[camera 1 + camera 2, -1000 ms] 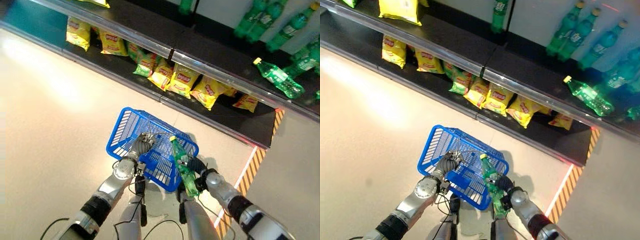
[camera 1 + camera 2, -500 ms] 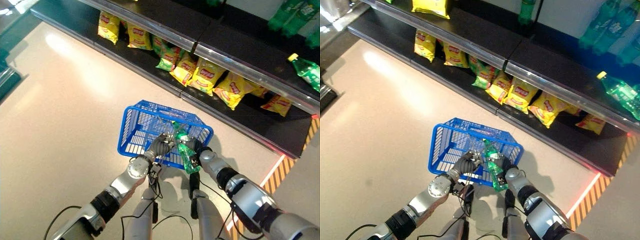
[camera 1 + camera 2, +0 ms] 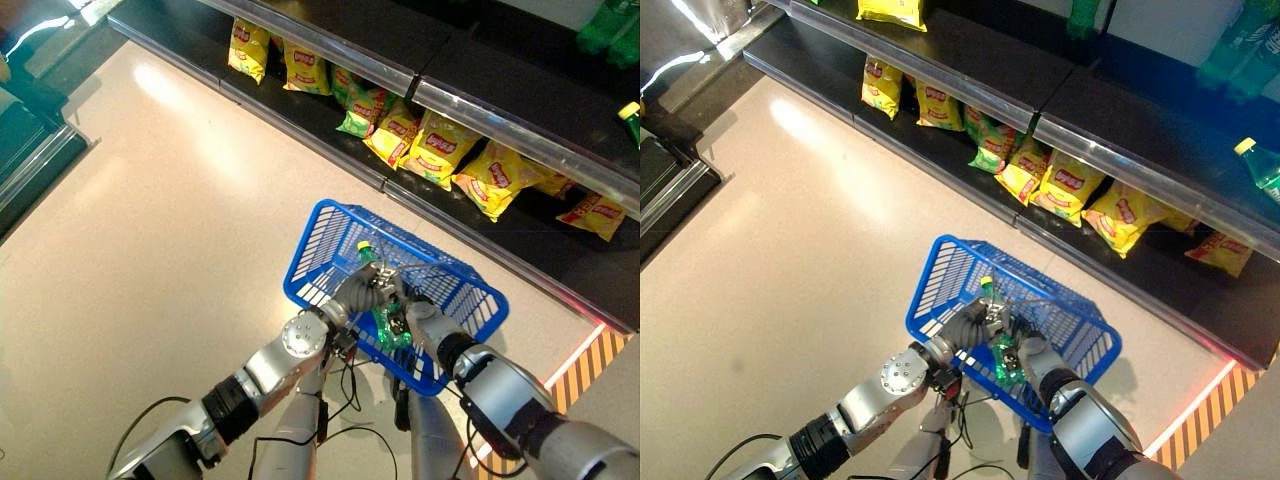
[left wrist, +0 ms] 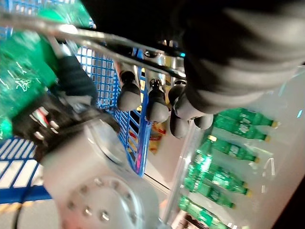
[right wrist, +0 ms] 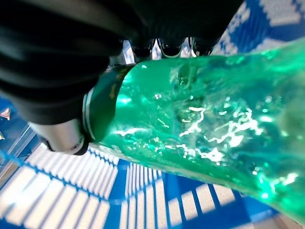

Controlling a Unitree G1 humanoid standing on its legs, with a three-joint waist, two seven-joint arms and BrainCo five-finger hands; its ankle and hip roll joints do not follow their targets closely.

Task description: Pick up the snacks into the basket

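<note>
Right now a green bottle [image 3: 381,318] sits in my right hand [image 3: 418,316], my fingers curled round its body, its yellow cap [image 3: 364,245] pointing away from me over the inside of the blue basket [image 3: 320,237]. In my right wrist view the bottle [image 5: 200,119] runs across just under my fingers, with the basket's blue mesh floor [image 5: 71,200] close beneath it, so the bottle is low inside the basket but I am not letting go of it. My left hand [image 3: 357,287] is just beside my right one, touching distance from the bottle, its fingers hooked over the basket's thin metal handle [image 4: 119,43]; in my left wrist view those dark fingertips [image 4: 157,112] curl round the wire, with the blue side wall [image 4: 125,129] right behind them.

Beyond both hands, past the far rim of the basket, a low dark shelf [image 3: 330,120] carries a row of yellow snack bags [image 3: 437,142] with a green bag [image 3: 362,108] among them, all well apart from my fingers. Further out past my right hand, green bottles [image 4: 224,176] lie on another shelf. The basket hangs over pale floor [image 3: 150,250].
</note>
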